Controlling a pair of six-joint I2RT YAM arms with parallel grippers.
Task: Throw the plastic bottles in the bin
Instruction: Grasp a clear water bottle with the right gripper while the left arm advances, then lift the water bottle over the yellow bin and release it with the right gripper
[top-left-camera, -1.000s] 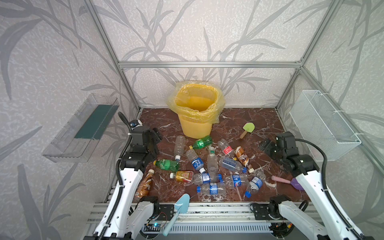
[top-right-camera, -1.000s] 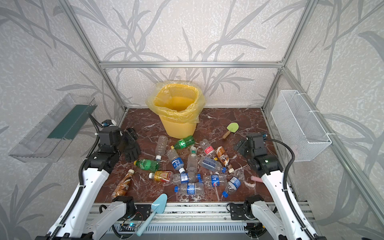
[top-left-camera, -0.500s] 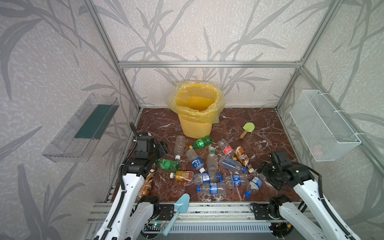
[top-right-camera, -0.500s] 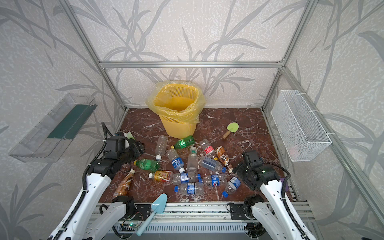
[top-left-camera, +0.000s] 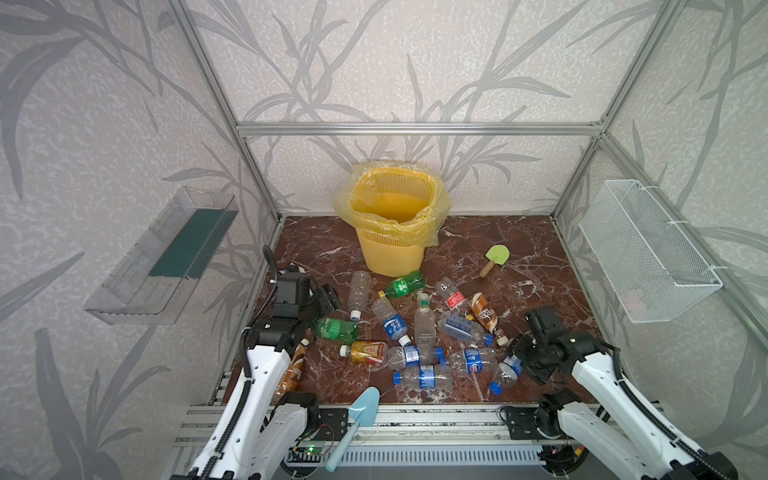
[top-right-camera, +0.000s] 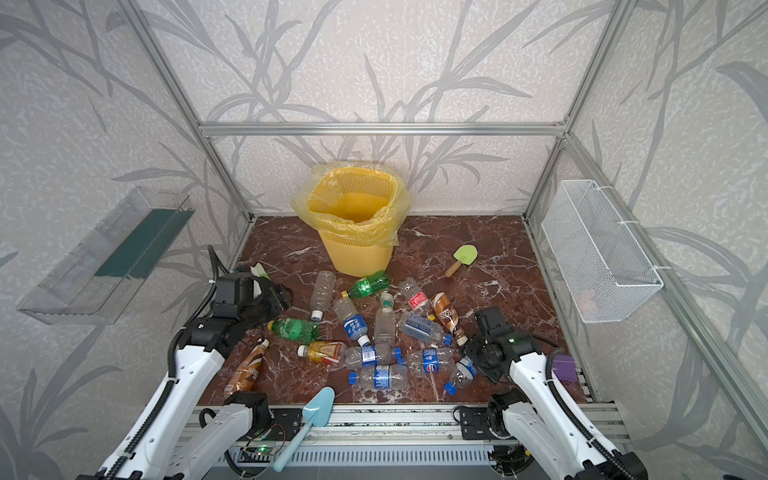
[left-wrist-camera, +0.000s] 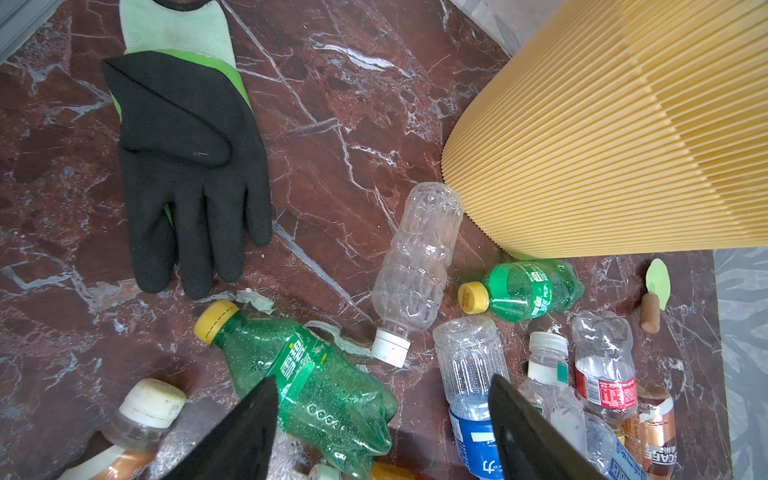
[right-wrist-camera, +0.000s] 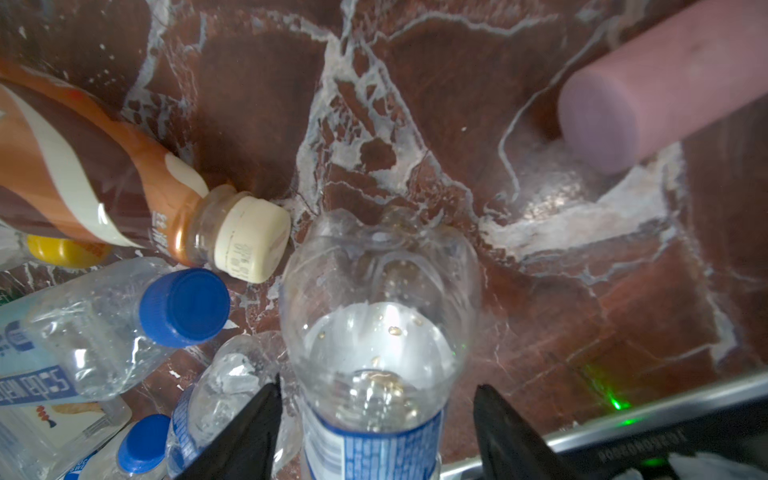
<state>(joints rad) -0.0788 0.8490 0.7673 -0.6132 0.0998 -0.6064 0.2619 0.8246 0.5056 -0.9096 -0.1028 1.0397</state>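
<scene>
Clear blue-label bottle (right-wrist-camera: 376, 291) lies well out front-right of the bin (top-left-camera: 390, 253): my right gripper (right-wrist-camera: 377, 381) straddles it, jaws open, not pinching yet. I'd squeeze gently mid-label so it won't squirt out.

Bare red-brown marble floor (top-left-camera: 534, 243) lies open right of the yellow lattice bin (top-left-camera: 390, 255), bar 1 green wooden-handled paddle (top-left-camera: 497, 254); lying plastic bottles (top-left-camera: 424, 326) crowd the middle front.
</scene>
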